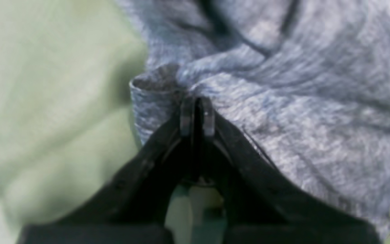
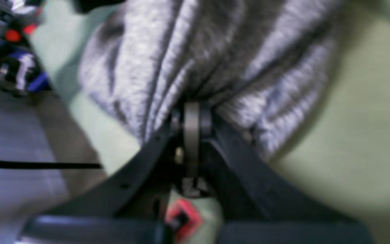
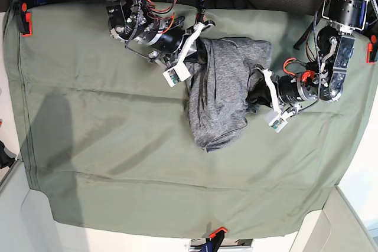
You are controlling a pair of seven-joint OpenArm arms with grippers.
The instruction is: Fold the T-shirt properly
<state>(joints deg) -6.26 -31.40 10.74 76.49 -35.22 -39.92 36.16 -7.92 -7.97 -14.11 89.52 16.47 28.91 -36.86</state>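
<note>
So the grey T-shirt point(image 3: 221, 95) is all bunched up on the green cloth point(image 3: 118, 140). Both the left jaws point(image 1: 197, 117) and right jaws point(image 2: 192, 118) are clamped on its fabric.

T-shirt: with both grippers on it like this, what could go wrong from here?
The T-shirt lies bunched and creased between the grippers, so lifting now may set the wrinkles into a crooked fold. The left gripper is shut on fabric near an edge, which could slip out under tension. The right gripper is shut on gathered cloth, possibly catching several layers.
</note>
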